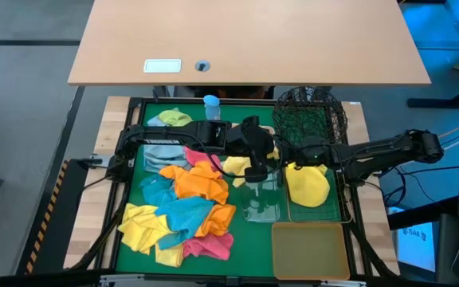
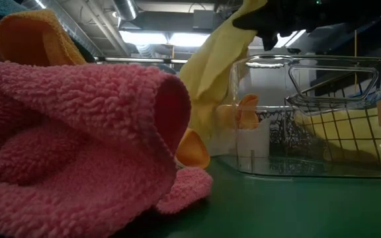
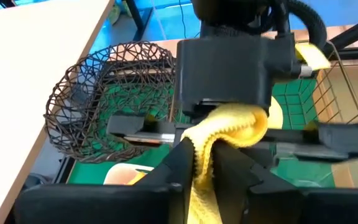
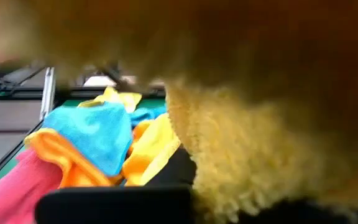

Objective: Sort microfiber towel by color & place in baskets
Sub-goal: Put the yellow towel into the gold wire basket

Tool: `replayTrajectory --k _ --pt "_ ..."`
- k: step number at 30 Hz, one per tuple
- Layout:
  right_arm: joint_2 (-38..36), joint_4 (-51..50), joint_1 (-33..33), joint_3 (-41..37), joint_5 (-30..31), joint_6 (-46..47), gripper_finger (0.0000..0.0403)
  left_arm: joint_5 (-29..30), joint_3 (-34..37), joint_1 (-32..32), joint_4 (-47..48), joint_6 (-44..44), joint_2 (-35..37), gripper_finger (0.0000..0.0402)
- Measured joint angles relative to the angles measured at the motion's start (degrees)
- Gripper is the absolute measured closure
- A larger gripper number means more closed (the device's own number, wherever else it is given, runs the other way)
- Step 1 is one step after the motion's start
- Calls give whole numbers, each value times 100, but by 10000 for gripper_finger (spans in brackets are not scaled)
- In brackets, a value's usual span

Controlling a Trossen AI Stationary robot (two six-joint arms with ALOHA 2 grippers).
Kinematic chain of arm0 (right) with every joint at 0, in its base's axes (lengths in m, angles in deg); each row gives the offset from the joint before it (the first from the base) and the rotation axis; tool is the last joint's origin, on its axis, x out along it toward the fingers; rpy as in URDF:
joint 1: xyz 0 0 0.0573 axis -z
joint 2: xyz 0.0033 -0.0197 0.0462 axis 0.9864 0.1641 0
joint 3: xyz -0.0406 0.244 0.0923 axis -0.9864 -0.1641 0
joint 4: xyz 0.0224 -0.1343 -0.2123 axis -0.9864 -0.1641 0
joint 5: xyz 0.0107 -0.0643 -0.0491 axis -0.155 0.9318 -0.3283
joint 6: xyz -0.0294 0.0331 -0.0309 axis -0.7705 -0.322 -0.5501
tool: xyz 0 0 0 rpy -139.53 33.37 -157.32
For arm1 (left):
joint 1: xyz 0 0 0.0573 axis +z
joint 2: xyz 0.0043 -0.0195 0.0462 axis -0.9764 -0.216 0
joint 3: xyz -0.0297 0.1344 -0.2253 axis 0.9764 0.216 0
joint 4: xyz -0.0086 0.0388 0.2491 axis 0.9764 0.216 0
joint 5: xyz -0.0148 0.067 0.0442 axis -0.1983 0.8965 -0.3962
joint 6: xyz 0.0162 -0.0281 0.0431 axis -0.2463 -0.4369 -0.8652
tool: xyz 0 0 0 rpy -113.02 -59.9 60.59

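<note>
A yellow microfiber towel [image 3: 229, 127] hangs between my two grippers above the clear tub [image 1: 261, 199]. My left gripper [image 3: 202, 158] and my right gripper [image 3: 229, 112] face each other, both shut on it. Another yellow towel [image 1: 307, 185] lies in the rectangular wire basket [image 1: 337, 209]. A heap of yellow, orange, pink, teal, green and grey-blue towels [image 1: 186, 203] lies on the green mat at the left. The black round wire-mesh basket [image 1: 313, 115] stands at the far right and the amber tub [image 1: 309, 247] at the near right. My left gripper pinches a bunched fold of the yellow towel [image 3: 199, 177] between its two fingers [image 3: 174, 165], coming from the table's left. The towel hangs below the hold [image 2: 210, 73], lifted off the mat. My right gripper has the same towel's upper bunch [image 3: 244, 121], coming level from the table's right; its own body hides the fingers. Cloth fills its wrist view [image 4: 260, 137].
A small blue-capped bottle [image 1: 211, 102] stands at the mat's far edge. A pink towel [image 2: 65, 145] lies close to the low camera at the mat's near edge. A wooden desk [image 1: 245, 40] stands beyond the table.
</note>
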Motion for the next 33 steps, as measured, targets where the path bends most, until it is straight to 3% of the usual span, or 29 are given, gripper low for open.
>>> replayTrajectory --k 6,13,20,33 --pt "-414 -1871 0 654 -46 389 374 4 -4 -11 358 127 125 304" --pt "-830 -4457 0 1779 -46 1032 390 -63 -9 -11 1774 182 396 272" --pt "-1060 -6254 -2 2873 -588 1700 396 -170 -9 -20 3060 626 470 280" --pt "-1272 -9518 0 4499 -1018 2538 397 -189 -2 -189 3477 737 470 310"
